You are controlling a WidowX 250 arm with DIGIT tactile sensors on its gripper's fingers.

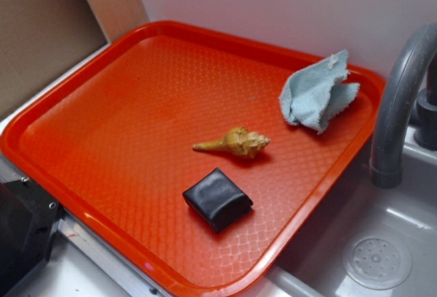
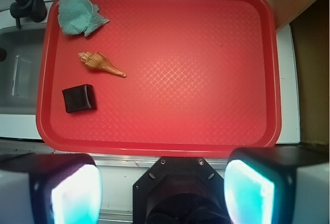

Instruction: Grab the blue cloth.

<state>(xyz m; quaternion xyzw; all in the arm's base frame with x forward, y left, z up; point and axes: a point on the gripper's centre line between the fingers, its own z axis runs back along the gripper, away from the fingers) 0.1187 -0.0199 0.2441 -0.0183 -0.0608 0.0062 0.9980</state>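
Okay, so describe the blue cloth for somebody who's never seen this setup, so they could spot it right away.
Find the big red tray beside the grey sink. The blue cloth lies crumpled in the tray's corner nearest the faucet. It is the only soft, pale, frayed thing there: the tan seashell and the black square pouch nearby are both small and firm-looking.

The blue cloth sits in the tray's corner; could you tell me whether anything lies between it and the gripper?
Nothing visible does. The blue cloth lies in the red tray; the open gripper hangs well away.
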